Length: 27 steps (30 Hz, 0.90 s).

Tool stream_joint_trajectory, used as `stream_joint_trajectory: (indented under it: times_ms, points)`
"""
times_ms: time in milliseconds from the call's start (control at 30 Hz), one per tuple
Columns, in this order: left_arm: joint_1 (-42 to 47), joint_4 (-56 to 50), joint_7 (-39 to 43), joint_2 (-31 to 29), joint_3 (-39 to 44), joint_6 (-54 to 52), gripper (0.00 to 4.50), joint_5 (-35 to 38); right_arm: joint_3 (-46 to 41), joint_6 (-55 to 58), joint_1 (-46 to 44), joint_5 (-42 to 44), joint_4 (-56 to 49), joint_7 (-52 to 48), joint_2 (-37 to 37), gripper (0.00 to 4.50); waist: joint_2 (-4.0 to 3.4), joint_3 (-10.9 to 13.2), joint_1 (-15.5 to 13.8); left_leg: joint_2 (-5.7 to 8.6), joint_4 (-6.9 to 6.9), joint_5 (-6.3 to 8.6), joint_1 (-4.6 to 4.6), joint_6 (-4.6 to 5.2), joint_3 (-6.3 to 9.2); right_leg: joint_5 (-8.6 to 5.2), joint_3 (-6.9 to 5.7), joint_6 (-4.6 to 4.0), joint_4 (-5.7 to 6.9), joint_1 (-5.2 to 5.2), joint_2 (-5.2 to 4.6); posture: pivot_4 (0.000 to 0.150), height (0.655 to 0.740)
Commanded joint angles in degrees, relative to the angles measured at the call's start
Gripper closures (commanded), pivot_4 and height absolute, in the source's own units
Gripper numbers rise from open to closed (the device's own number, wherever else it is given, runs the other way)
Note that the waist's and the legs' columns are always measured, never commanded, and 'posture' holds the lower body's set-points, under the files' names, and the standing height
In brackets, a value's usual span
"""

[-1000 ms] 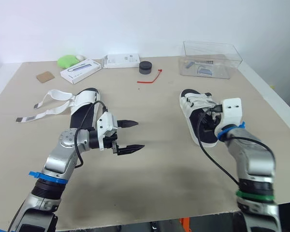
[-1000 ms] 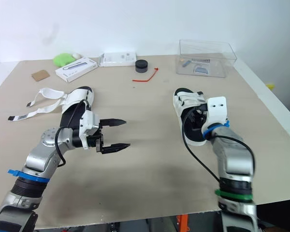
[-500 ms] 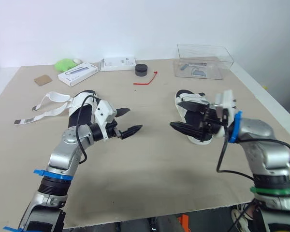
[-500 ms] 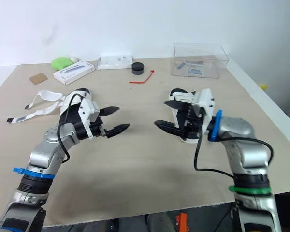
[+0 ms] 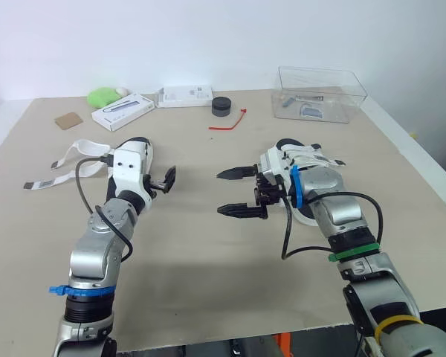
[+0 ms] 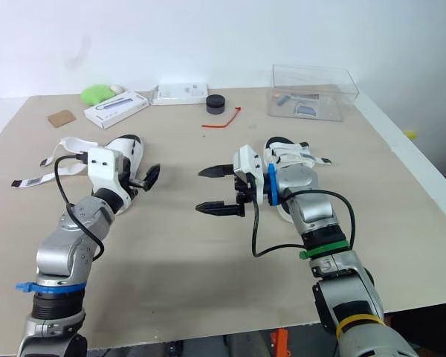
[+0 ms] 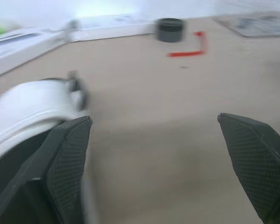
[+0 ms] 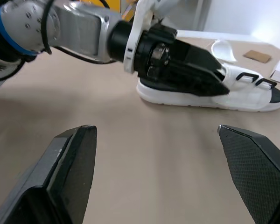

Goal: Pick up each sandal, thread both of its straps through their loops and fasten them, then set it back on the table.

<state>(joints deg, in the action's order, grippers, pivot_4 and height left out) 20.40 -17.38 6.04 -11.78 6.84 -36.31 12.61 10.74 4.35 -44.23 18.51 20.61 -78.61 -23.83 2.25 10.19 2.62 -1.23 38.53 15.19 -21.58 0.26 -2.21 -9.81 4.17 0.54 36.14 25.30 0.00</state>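
Note:
The left sandal (image 5: 131, 159), white with a black footbed, lies at the left of the table with its two white straps (image 5: 73, 160) trailing loose to the left. My left gripper (image 5: 163, 181) hovers open right beside its toe end, and the sandal's white upper (image 7: 30, 105) sits against one finger in the left wrist view. The right sandal (image 5: 311, 158) lies at the right, partly hidden behind my right forearm, its straps lying across it. My right gripper (image 5: 224, 193) is open over the table's middle, pointing left, empty. The right wrist view looks across at the left sandal (image 8: 224, 93).
A clear plastic box (image 5: 321, 94) stands at the back right. Along the back edge are a black round puck (image 5: 222, 105), a red tie (image 5: 230, 121), two white boxes (image 5: 123, 110) (image 5: 186, 94), a green lump (image 5: 102, 95) and a brown card (image 5: 69, 120).
My right gripper left the right sandal and swung left to the table's middle. My left gripper drew back from the middle to the left sandal's toe. Both stayed open.

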Motion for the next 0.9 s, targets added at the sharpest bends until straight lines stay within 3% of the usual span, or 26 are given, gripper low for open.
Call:
stream_joint_trajectory:
  times_ms: [33,267,900]
  points:
    - [-0.14,-3.88,-4.44,1.74,0.85,-1.74,0.0,-1.4,-0.96,-1.59,-1.32,-0.1,0.17,-0.44,0.19,0.05,0.0,0.0,0.0,0.01,0.0,0.0,0.0,0.0,0.0,0.0,0.0,0.0,0.0,0.0,0.0,0.15,0.74]
    - [3.42,3.56,-7.19,6.1,3.27,-4.45,0.0,0.32,-1.58,-1.62,-0.32,-0.1,-1.46,1.32,0.81,0.05,0.01,0.0,0.02,0.05,0.0,-0.01,0.0,-0.02,0.03,0.0,-0.02,0.0,0.02,-0.01,0.04,0.15,0.74]
    - [19.56,35.36,-4.31,-0.28,0.41,7.29,0.0,-6.74,-2.23,-0.38,1.62,0.27,-5.09,4.7,-0.88,0.05,0.01,0.0,0.0,0.15,-0.01,-0.01,-0.02,-0.07,0.04,-0.02,-0.03,0.03,0.02,0.0,-0.03,0.15,0.74]
